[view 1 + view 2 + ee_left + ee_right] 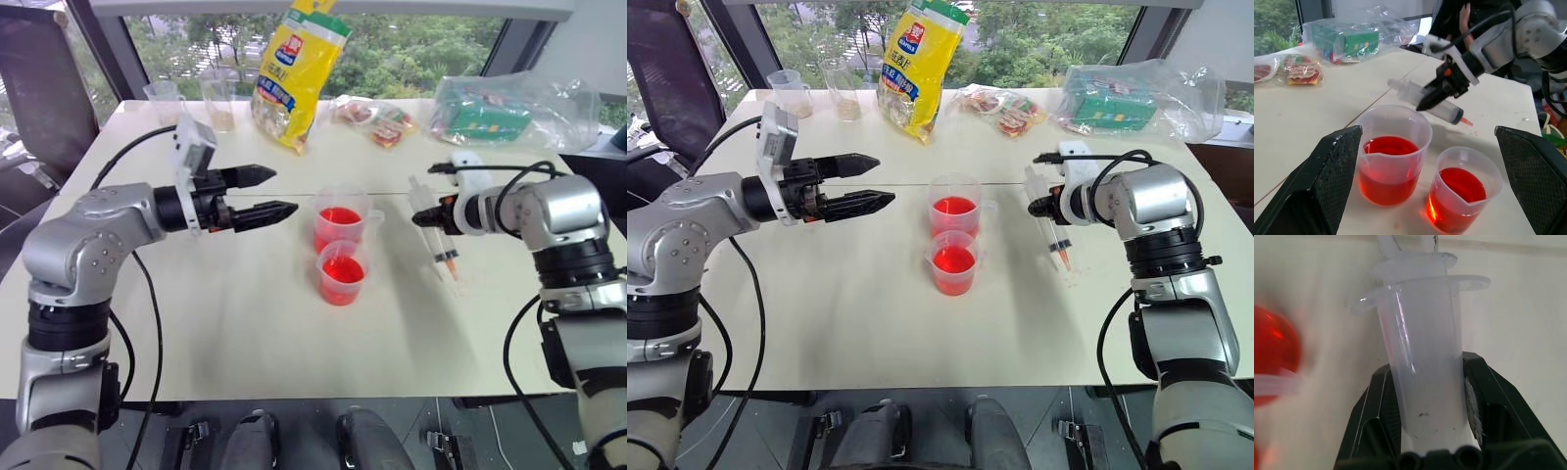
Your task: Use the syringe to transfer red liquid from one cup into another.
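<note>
The syringe [438, 233] is clamped by its barrel in the right claw [427, 217], held above the bench [235, 323] to the right of the two cups, its long axis slanting down and toward the robot with the orange tip lowest and the plunger end highest. Going by size: the bench carries the tall cup [340, 217] with its small handle, and close to its near side the short cup [341, 273], both holding red liquid [339, 216]. The left claw [265, 193] hangs level on the other side of the cups, its fingers spread wide and empty, pointing toward them. The move ahead likely turns on this: the cups lie to the left of the syringe tip, well apart from it, so the right arm would have to swing it back over a rim. The left wrist view shows the tip clear of the bench; the right wrist view shows the barrel pinched between both fingers.
</note>
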Action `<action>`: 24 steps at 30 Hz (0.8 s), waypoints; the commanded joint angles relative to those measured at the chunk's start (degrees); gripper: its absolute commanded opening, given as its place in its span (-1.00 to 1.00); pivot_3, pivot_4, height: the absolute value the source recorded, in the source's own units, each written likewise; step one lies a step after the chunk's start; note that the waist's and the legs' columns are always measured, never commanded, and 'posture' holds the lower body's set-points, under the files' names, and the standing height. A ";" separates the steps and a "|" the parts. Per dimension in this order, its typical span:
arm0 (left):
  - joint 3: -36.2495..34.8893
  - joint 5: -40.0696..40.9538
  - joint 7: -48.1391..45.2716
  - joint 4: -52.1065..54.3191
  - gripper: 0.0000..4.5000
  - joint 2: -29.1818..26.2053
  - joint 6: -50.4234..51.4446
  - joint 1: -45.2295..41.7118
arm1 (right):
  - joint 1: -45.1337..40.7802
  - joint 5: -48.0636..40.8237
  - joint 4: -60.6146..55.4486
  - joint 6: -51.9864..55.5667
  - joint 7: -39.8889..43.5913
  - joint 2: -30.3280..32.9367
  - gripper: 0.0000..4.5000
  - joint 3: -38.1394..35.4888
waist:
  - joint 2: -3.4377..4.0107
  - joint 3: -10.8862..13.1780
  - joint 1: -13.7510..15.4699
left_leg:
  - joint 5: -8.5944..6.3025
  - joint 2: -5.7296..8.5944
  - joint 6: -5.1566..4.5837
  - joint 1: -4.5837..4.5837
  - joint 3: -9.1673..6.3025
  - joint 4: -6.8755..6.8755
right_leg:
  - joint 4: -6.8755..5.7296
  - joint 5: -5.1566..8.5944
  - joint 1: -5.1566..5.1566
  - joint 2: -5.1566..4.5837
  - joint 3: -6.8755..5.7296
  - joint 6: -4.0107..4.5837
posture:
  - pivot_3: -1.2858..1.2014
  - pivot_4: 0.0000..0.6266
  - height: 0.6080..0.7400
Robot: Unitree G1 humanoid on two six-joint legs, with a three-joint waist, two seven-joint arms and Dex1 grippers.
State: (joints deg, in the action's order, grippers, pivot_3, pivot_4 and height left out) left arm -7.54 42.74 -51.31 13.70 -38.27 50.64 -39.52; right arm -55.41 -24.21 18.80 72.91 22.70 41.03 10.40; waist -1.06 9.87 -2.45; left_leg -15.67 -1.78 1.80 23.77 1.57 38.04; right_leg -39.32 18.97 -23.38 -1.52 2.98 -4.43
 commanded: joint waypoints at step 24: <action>-2.52 3.86 0.45 6.55 1.00 -6.65 1.66 6.30 | 13.00 -2.21 -30.72 -8.93 24.34 14.52 0.98 -9.21 | 0.00 0.00 0.21 | -0.01 0.01 -0.02 -0.01 -0.07 0.02 | 0.03 0.00 0.07 0.00 -0.05 0.00 | 0.03 -0.52 1.00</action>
State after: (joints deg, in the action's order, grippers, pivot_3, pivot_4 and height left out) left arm -8.07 45.70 -50.56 18.29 -43.86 52.35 -33.51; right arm -42.86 -23.98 -6.54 65.35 44.03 53.55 4.73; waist -1.05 9.87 -2.24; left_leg -15.68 -1.78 1.78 23.75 1.49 38.06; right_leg -39.29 18.97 -23.31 -1.52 2.93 -4.44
